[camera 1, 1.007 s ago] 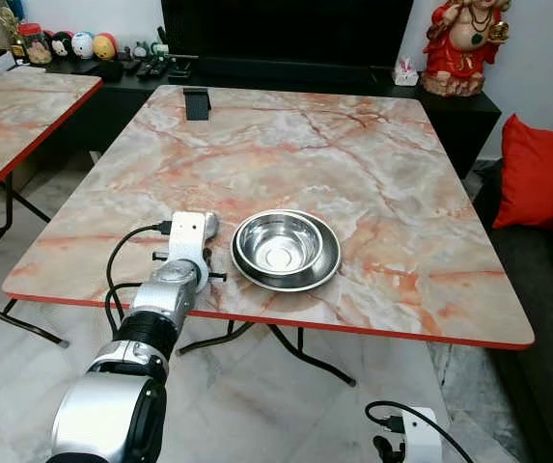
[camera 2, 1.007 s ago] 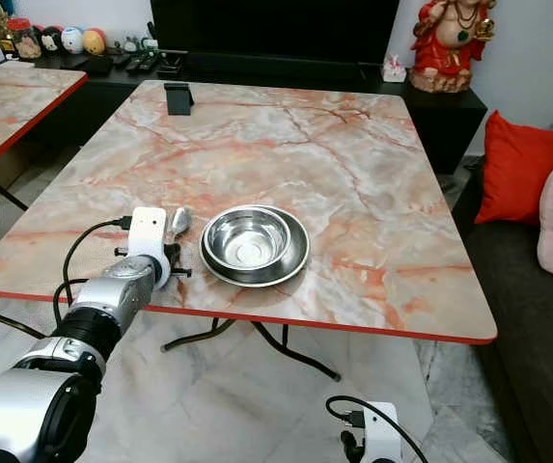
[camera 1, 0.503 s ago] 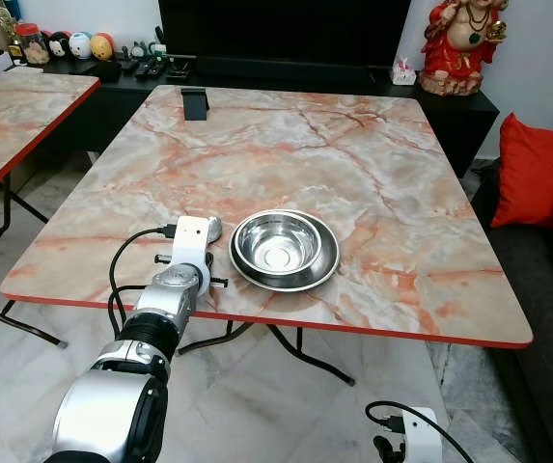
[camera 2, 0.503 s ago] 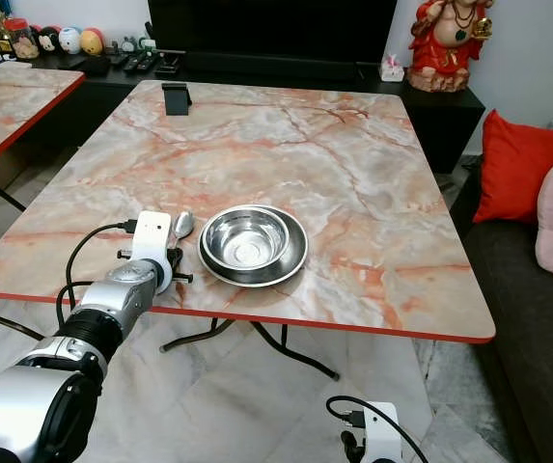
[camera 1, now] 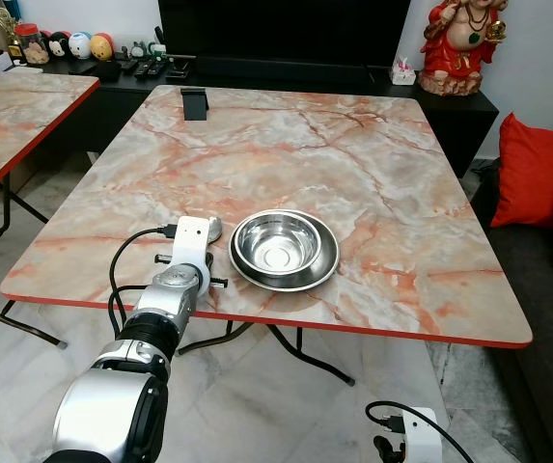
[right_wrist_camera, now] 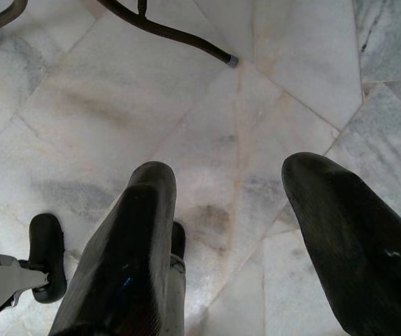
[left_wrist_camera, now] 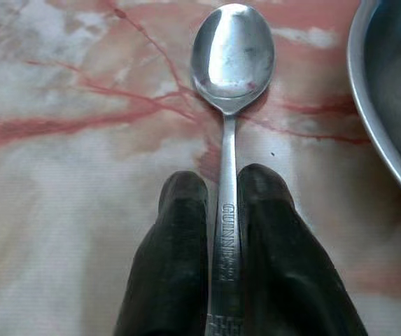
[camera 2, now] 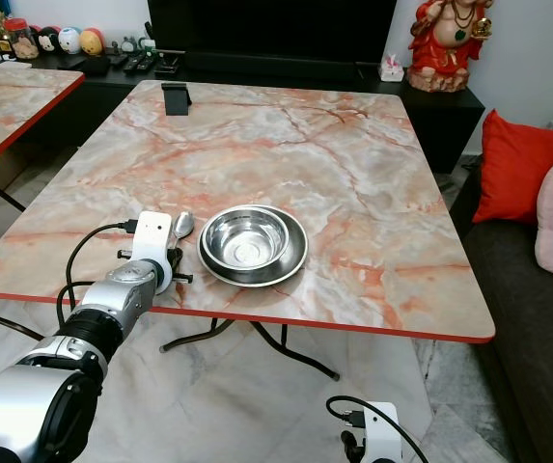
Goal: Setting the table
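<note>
Nothing much is shifting since a second ago except the spoon (left_wrist_camera: pixel 231 63), which I am easing slightly forward along the table, closer in beside the bowl. I am keeping the left gripper (left_wrist_camera: pixel 222 192) pinched on the spoon's handle, one finger (left_wrist_camera: pixel 179 231) on each side, with the spoon bowl pointing toward the far edge of the table (camera 1: pixel 373 145). I am holding it low, and it appears to be lying on the marble, because I judge this is the setting-down step: the spoon is going just beside the left rim of the steel bowl (camera 1: pixel 285 249), near the front edge, as a place setting. The handle is lying parallel to the side edge, so it should rest neatly once I let go. The right gripper (right_wrist_camera: pixel 228 224) is hanging idle with its fingers spread, over the floor tiles (right_wrist_camera: pixel 256 84).
</note>
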{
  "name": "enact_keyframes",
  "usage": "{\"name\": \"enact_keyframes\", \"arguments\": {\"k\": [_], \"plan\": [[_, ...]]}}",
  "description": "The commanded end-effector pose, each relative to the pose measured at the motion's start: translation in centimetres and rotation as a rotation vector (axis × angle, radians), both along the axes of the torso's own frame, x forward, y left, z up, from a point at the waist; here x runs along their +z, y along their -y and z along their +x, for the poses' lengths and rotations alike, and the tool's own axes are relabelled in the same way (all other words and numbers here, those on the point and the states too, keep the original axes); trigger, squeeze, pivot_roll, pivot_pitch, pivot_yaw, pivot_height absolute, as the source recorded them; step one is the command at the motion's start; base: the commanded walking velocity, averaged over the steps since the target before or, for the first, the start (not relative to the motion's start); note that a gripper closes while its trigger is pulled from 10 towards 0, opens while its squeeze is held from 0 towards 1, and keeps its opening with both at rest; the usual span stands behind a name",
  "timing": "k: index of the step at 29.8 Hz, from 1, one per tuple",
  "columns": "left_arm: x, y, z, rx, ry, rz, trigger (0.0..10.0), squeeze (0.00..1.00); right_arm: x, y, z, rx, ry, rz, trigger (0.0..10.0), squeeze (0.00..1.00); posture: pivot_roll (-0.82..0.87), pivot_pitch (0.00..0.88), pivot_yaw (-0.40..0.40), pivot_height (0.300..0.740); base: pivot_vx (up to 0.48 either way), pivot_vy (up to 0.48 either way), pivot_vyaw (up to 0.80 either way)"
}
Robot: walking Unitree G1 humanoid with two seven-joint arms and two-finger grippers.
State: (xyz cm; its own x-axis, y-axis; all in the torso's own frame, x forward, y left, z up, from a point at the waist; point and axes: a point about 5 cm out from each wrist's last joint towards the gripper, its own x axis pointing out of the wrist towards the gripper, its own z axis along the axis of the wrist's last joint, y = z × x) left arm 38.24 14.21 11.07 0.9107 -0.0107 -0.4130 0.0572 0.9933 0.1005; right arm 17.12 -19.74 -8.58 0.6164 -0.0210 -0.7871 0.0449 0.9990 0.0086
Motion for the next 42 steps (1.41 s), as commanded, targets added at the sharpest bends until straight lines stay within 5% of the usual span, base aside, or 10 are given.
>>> {"name": "enact_keyframes", "arguments": {"k": [1,8,9,10,11,14,16,42], "plan": [[0.55,0.15,0.32,0.008,0.015,-0.013,10.0,0.73,0.03,0.26,-0.01,-0.01,-0.001,-0.005,10.0,0.0,0.01,0.0,-0.058,0.74,0.0,0.0,0.0],[0.62,0.14,0.35,0.015,0.015,-0.024,10.0,0.66,0.02,0.28,-0.02,-0.008,-0.002,-0.006,10.0,0.0,0.02,0.0,-0.06,0.74,0.0,0.0,0.0],[0.63,0.1,0.35,0.015,0.014,-0.024,10.0,0.61,0.02,0.28,-0.02,-0.007,-0.002,-0.006,10.0,0.0,0.02,0.0,-0.06,0.74,0.0,0.0,0.0],[0.64,0.04,0.36,0.016,0.014,-0.024,10.0,0.29,0.02,0.28,-0.02,-0.007,-0.003,-0.006,10.0,0.0,0.02,0.0,-0.06,0.74,0.0,0.0,0.0],[0.65,0.0,0.36,0.017,0.014,-0.025,10.0,0.29,0.03,0.28,-0.01,-0.006,-0.002,-0.006,10.0,0.0,0.02,0.0,-0.06,0.74,0.0,0.0,0.0],[0.63,-0.16,0.34,0.018,0.013,-0.02,10.0,0.05,0.02,0.28,-0.02,-0.005,-0.003,-0.006,10.0,0.0,0.02,0.0,-0.06,0.74,0.0,0.0,0.0],[0.62,-0.25,0.33,0.018,0.013,-0.016,10.0,0.02,0.02,0.27,-0.02,-0.005,-0.003,-0.005,10.0,0.0,0.02,0.0,-0.061,0.74,0.0,0.0,0.0],[0.58,-0.04,0.14,-0.015,-0.002,-0.024,10.0,0.0,0.04,0.28,0.06,0.001,-0.007,-0.01,10.0,0.0,0.03,0.0,-0.065,0.74,0.0,0.0,0.0]]}}
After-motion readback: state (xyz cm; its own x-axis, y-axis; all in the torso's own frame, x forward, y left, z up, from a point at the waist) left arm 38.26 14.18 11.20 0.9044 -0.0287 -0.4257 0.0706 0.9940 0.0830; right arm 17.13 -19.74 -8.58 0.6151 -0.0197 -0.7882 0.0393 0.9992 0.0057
